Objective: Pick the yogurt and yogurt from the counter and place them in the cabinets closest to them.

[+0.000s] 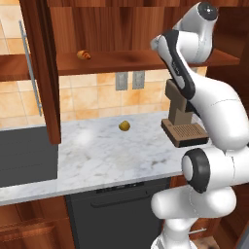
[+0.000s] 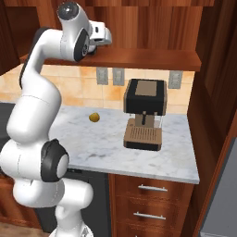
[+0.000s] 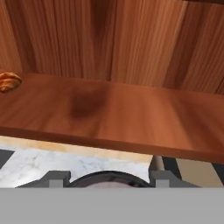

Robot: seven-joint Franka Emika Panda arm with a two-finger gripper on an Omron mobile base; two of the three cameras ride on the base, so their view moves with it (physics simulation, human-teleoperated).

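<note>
Open cabinet [image 1: 146,61] shelf above marble counter [image 1: 97,155]; gripper [image 3: 103,180], raised at shelf edge, closed on a dark round-rimmed yogurt [image 3: 107,179].

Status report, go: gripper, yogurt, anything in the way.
Gripper raised at open cabinet shelf, closed on a round dark-rimmed object, likely yogurt. Shelf ahead bare; croissant far left. Nothing blocking.

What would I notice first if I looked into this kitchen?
Probably the big white robot arm, reaching up toward the open reddish-brown wooden cabinet shelf. Below it, a boxy black and brown coffee machine stands on the white marble counter, with a little yellow-brown ball to its left.
</note>
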